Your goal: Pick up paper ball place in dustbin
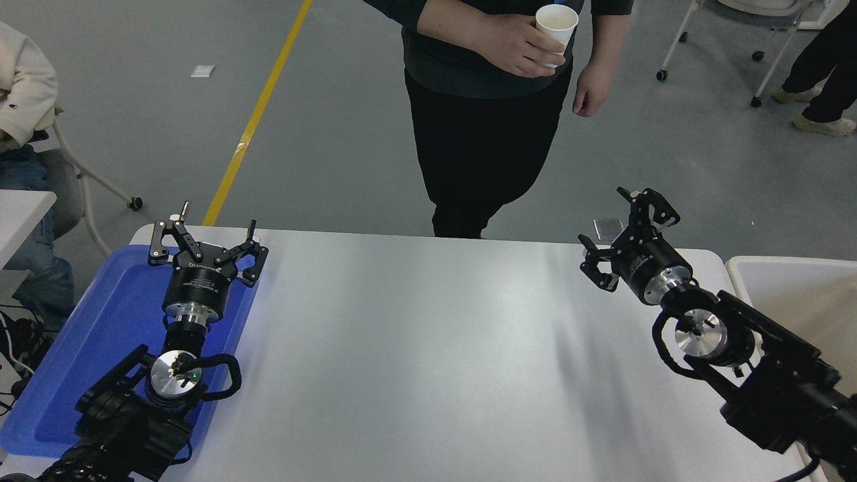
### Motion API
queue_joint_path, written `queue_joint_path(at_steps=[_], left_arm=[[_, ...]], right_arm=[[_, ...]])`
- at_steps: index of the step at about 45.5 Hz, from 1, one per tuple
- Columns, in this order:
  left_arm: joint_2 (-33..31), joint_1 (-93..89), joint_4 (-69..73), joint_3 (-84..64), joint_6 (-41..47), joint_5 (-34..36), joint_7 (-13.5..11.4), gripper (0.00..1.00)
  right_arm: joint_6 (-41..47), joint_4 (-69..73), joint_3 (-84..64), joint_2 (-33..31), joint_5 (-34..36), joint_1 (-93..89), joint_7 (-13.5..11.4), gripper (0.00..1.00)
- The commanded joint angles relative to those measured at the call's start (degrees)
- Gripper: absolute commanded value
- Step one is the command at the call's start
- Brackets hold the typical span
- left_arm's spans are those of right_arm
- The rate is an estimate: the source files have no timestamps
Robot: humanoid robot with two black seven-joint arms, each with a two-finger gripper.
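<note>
No paper ball shows anywhere in view. The dustbin [790, 264], with a white rounded rim and pale inside, stands off the table's right edge, partly cut off by the picture. My right gripper [619, 224] is open and empty, held over the table's far right corner, left of the bin. My left gripper [204, 235] is open and empty, parked over the blue tray at the lower left.
A flat blue tray [87, 348] lies on the table's left side. A person stands at the far side holding a white paper cup [555, 27]. Another person sits at the far left. Wheeled chair legs stand at the top right.
</note>
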Motion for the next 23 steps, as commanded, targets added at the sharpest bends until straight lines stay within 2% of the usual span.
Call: queue_joint_path(at_steps=[1,8,23], left_arm=[[0.04,0.05,0.0,0.0,0.0,0.03,0.0,1.0],[-0.05,0.05,0.0,0.0,0.0,-0.05,0.0,1.0],[0.04,-0.04,0.0,0.0,0.0,0.03,0.0,1.0]], right_arm=[[8.4,-0.44,1.18,2.27,8.18,-2.01,0.26,1.0],[9.46,-1.75,1.18,2.54,9.68,-2.97,0.26,1.0],[18.69,-10.01,1.27,3.24,9.77,-5.96,0.26,1.0]])
